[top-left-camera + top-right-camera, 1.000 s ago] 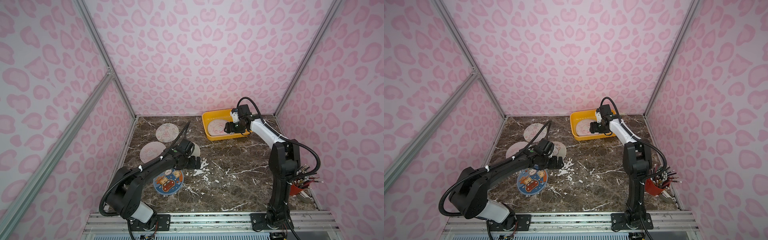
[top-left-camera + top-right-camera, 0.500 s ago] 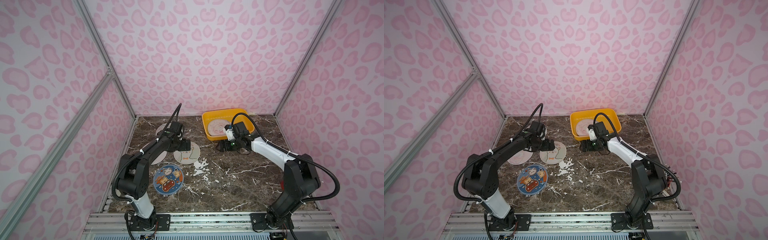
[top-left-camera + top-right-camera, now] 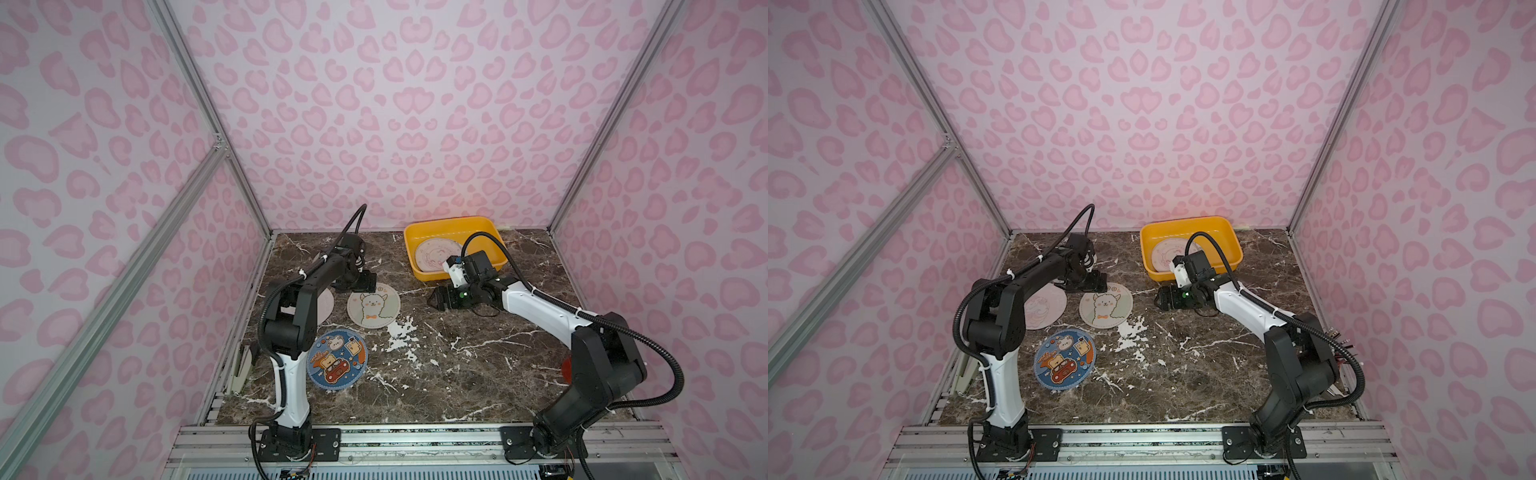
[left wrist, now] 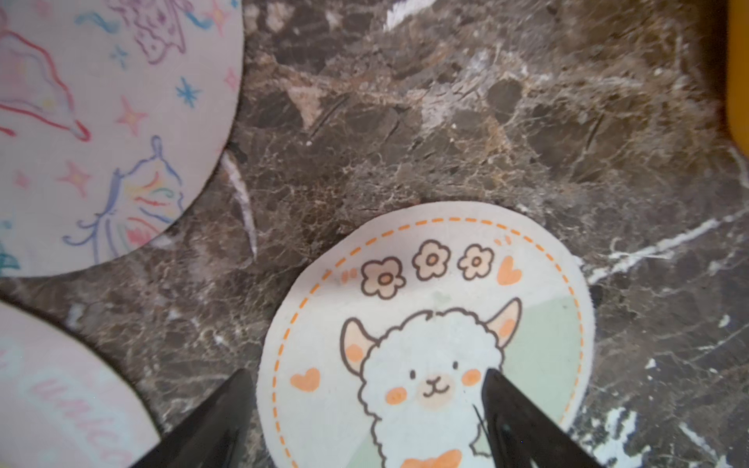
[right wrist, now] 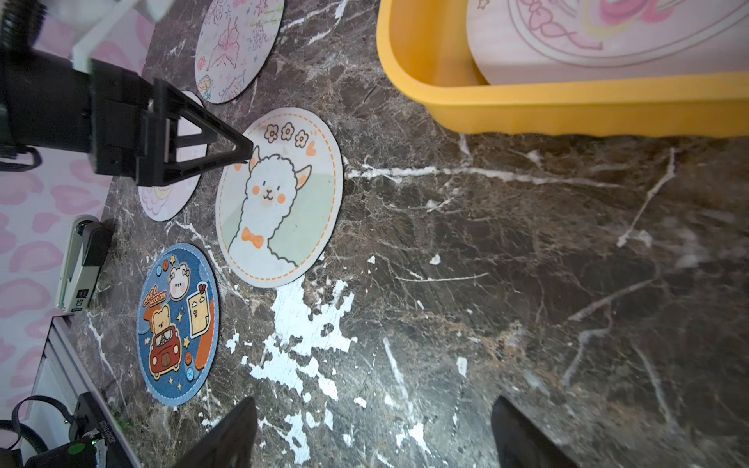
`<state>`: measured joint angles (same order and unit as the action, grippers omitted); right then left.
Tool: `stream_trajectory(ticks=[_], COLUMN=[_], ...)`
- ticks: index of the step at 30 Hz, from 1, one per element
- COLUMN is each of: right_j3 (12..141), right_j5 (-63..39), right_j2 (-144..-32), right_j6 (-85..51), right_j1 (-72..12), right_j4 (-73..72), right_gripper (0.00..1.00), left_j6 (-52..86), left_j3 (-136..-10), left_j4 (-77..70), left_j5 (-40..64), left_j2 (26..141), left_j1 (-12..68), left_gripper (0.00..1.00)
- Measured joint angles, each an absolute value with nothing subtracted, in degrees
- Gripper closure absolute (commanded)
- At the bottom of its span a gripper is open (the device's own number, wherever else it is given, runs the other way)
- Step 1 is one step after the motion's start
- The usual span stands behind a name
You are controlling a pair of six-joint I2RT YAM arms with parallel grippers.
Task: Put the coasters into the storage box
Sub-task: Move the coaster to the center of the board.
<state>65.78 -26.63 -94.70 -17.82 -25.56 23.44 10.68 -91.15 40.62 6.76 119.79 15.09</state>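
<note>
The yellow storage box (image 3: 415,243) (image 3: 1148,249) stands at the back with a pink coaster (image 3: 436,254) (image 5: 608,36) lying in it. On the marble lie an alpaca coaster (image 3: 374,306) (image 3: 1106,304) (image 4: 429,344) (image 5: 279,198), a blue-rimmed coaster (image 3: 337,359) (image 3: 1064,359) (image 5: 178,324), a pink unicorn coaster (image 3: 1044,306) partly under the left arm, and a butterfly coaster (image 4: 101,121) (image 5: 239,44). My left gripper (image 3: 370,282) (image 4: 367,377) is open, straddling the alpaca coaster's far-left rim. My right gripper (image 3: 436,299) (image 5: 373,405) is open and empty, over bare marble in front of the box.
A stapler (image 3: 241,370) (image 5: 81,263) lies at the table's left edge. A red pencil cup (image 3: 566,368) shows behind the right arm at the right edge. Pink patterned walls enclose the table on three sides.
My left gripper swung from beside the blue-rimmed coaster back to the alpaca coaster's far rim. My right gripper left the box and moved over the table in front of it.
</note>
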Motion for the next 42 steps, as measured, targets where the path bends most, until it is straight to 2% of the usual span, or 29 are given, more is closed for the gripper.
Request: stream_trajectory(ticks=[20,29,42], right_j3=[64.82,64.27,62.35], right_j5=[-27.07,-27.09,-27.22], right_j2=[-93.95,-93.95,-93.80], right_j6=[-18.39,-18.39,-18.44], right_j1=[-25.65,-25.67,-25.67], right_j4=[23.24,22.59,21.52], right_gripper=[0.08,0.07,0.07], left_j6=[9.43,9.19,9.65], left_j3=[-91.61,-92.07,-85.73], left_j4=[40.75,40.88,38.61], left_j5=[4.56,3.75,2.00], left_j2=[122.28,123.33,120.57], left_j1=[14.48,14.68,22.35], left_gripper=[0.07,0.09,0.09])
